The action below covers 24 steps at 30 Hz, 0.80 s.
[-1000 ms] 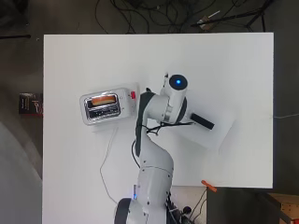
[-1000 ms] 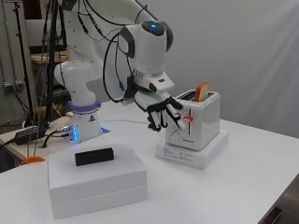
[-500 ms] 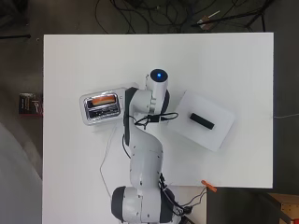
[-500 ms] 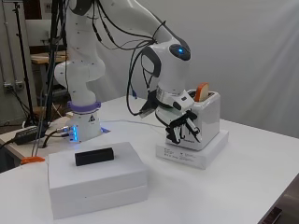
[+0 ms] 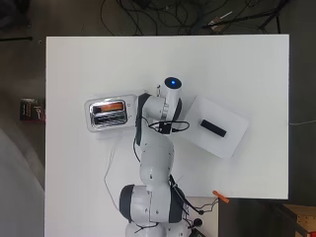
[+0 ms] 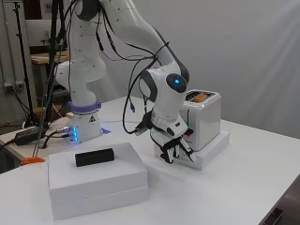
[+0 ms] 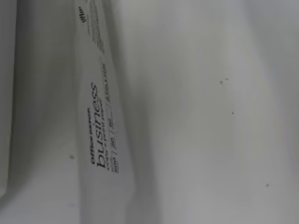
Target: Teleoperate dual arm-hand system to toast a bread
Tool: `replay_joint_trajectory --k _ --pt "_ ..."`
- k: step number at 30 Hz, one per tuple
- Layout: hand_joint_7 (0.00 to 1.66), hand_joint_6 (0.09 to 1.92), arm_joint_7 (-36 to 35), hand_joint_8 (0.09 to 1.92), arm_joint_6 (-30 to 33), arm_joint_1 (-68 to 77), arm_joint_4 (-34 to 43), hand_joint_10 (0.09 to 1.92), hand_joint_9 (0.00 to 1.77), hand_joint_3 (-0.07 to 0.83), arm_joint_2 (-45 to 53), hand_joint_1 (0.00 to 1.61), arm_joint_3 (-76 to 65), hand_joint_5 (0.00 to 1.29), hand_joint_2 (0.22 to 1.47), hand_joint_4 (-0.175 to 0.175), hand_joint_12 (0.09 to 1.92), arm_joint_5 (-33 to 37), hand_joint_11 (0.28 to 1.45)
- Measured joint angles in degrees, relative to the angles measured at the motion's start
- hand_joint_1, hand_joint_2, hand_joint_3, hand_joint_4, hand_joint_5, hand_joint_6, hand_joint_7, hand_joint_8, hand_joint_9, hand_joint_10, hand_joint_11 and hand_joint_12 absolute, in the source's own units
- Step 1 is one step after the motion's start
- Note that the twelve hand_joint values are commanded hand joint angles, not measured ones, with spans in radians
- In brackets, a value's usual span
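White tabletop carries toaster on low white box, orange-topped bread sitting in slot; hand low at toaster's front end, fingers curled, apparently holding nothing; black block on separate white box nearby
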Motion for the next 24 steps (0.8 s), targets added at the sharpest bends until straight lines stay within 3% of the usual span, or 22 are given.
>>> replay_joint_trajectory --k 2,5,7,9,11,12,14,15,16,18,21,24 --pt "1.19 0.09 0.2 1.92 0.0 0.0 0.0 1.92 1.45 0.0 -0.1 0.0 0.1 0.26 1.11 -0.101 1.92 -0.1 0.99" --pt "1.03 0.09 2.7 1.92 -1.7 0.3 0.6 1.92 1.29 -0.002 -4.2 0.0 2.2 0.32 1.1 -0.093 1.73 -2.2 0.72" --pt "0.95 0.09 5.6 1.73 -2.2 0.4 1.2 1.81 1.16 0.0 -10.6 0.0 3.9 0.36 1.1 -0.086 1.28 -5.5 0.6" --pt "0.92 0.09 7.0 1.47 -3.5 0.6 2.1 1.61 1.09 0.001 -18.0 0.0 5.8 0.41 1.12 -0.074 0.81 -7.3 0.63" --pt "0.9 0.09 8.2 1.41 -5.6 0.8 2.7 1.56 1.08 0.002 -27.4 0.0 8.4 0.44 1.14 -0.065 0.65 -8.5 0.66" --pt "0.88 0.09 8.8 1.24 -6.6 0.9 2.9 1.45 1.05 0.002 -31.0 0.0 9.4 0.45 1.14 -0.06 0.53 -9.0 0.65" --pt "0.81 0.09 10.2 0.5 -8.7 1.1 3.3 0.68 0.98 -0.001 -37.1 0.0 11.4 0.42 1.13 -0.051 0.21 -10.3 0.57" --pt "0.79 0.09 11.2 0.26 -9.4 1.1 3.2 0.38 0.97 -0.001 -39.1 0.0 12.5 0.41 1.13 -0.048 0.11 -11.5 0.54" --pt "0.8 0.09 12.0 0.13 -10.2 1.1 2.7 0.21 1.02 0.0 -40.4 0.0 13.5 0.43 1.13 -0.042 0.09 -12.7 0.54" --pt "0.88 0.09 13.3 0.09 -11.0 1.1 1.2 0.09 1.16 0.0 -42.0 0.0 14.6 0.5 1.13 -0.029 0.09 -14.4 0.58" --pt "0.92 0.09 16.2 0.09 -11.9 1.0 0.0 0.09 1.22 0.0 -42.6 0.0 15.6 0.56 1.14 -0.003 0.09 -15.9 0.59" --pt "0.86 0.09 17.2 0.09 -12.0 0.9 -0.2 0.09 1.14 0.0 -43.0 0.0 15.7 0.58 1.14 0.016 0.09 -17.9 0.58"
